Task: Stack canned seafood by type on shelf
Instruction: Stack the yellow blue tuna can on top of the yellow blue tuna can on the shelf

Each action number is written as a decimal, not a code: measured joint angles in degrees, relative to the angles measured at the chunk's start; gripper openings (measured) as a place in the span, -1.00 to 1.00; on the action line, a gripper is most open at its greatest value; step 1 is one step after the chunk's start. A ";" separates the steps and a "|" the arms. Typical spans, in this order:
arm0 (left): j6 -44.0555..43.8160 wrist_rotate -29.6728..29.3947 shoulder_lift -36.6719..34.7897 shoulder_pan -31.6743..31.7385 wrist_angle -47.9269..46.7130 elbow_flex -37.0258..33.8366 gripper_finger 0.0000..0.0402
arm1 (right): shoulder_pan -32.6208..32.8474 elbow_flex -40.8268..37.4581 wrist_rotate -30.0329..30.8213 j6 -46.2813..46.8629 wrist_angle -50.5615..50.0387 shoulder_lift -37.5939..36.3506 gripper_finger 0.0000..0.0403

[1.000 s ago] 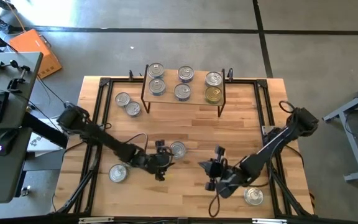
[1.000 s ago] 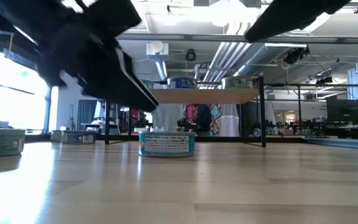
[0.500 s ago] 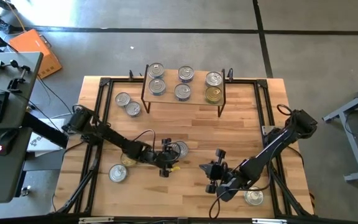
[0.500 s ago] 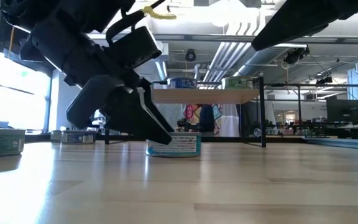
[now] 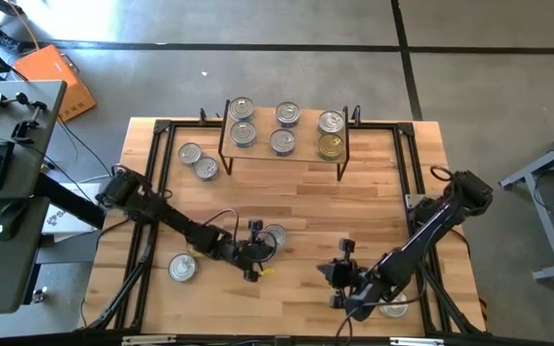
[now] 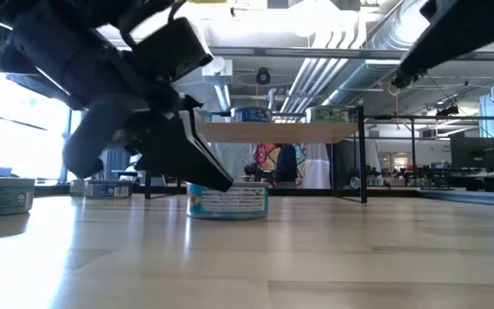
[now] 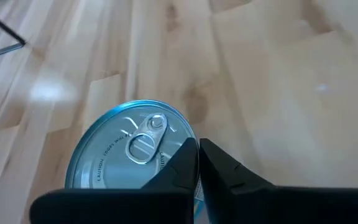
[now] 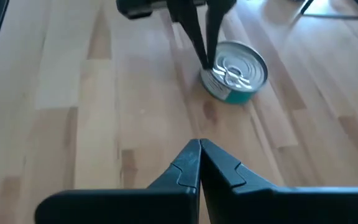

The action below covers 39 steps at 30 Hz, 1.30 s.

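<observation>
My left gripper (image 5: 259,252) is clenched with nothing between its fingers, tips pressed together at the rim of a short round silver-topped tin with a bluish side label (image 5: 274,236) standing on the light wooden tabletop (image 5: 296,197), near its front middle. My right gripper (image 5: 341,274) hangs clenched and empty over bare wood further right, with another silver-topped tin (image 5: 390,308) back under its forearm. The small raised light-wood shelf on thin black legs (image 5: 287,154) stands at the far edge carrying 5 silver-topped tins and 1 gold-topped tin (image 5: 329,146).
</observation>
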 joint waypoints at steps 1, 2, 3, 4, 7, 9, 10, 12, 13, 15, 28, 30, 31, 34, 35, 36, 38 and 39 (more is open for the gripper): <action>-0.01 -0.05 0.02 -0.51 -0.51 0.56 -0.99 | 0.53 0.00 0.01 1.10 -0.63 0.00 -1.00; -0.08 -0.08 0.08 -1.05 -1.03 1.24 -0.99 | 0.98 0.00 0.02 2.07 -1.30 0.00 -1.00; -0.10 -0.39 0.23 -1.66 -1.58 2.03 -0.99 | 1.50 0.00 0.01 3.12 -1.96 0.00 -1.00; -0.04 -1.03 0.28 -2.27 -2.71 2.94 -0.99 | 1.94 0.00 0.06 4.10 -2.65 0.00 -1.00; 0.33 -2.80 0.37 -3.80 -7.72 5.92 -1.00 | 3.26 0.00 1.41 7.24 -4.50 0.00 -1.00; -0.40 -4.09 0.36 -4.51 -10.75 7.98 -1.00 | 4.05 0.00 2.86 8.77 -5.28 0.00 -1.00; -1.02 -4.80 0.35 -4.82 -12.07 9.01 -1.00 | 4.45 0.00 3.46 9.33 -5.63 0.00 -1.00; -1.67 -6.21 0.35 -5.43 -15.02 11.01 -1.00 | 5.08 0.00 3.75 10.24 -6.20 0.00 -1.00; -1.69 -6.94 0.35 -5.70 -16.20 11.86 -1.00 | 5.41 0.00 3.76 10.68 -6.61 0.00 -1.00; -1.71 -8.37 0.35 -6.12 -17.87 13.31 -1.00 | 5.89 0.00 3.90 11.94 -7.63 0.00 -1.00; -0.09 -13.57 0.19 -7.38 -21.21 17.31 -1.00 | 6.07 0.02 7.30 13.53 -8.38 -0.02 -1.00; -0.05 -15.12 -0.30 -7.74 -21.62 17.31 -1.00 | 6.07 0.02 7.69 13.53 -8.36 -0.02 -1.00; -0.07 -15.50 -0.76 -7.87 -21.69 17.31 -1.00 | 6.07 0.02 7.73 13.57 -8.36 -0.02 -1.00; -0.46 -15.91 -2.85 -8.36 -22.64 17.31 -1.00 | 6.07 0.02 7.76 13.57 -8.35 -0.02 -1.00; -0.58 -16.18 -3.71 -8.63 -23.06 17.31 -1.00 | 6.07 0.02 7.77 13.57 -8.34 -0.02 -1.00; -0.56 -16.63 -4.56 -8.90 -23.44 17.31 -1.00 | 6.07 0.02 7.75 13.57 -8.34 -0.02 -1.00; -0.51 -18.53 -6.62 -9.56 -24.75 17.31 -1.00 | 6.07 0.02 7.76 13.57 -8.34 -0.02 -1.00; -0.50 -19.52 -7.79 -9.85 -25.49 17.31 -1.00 | 6.07 0.02 7.77 13.57 -8.34 -0.02 -1.00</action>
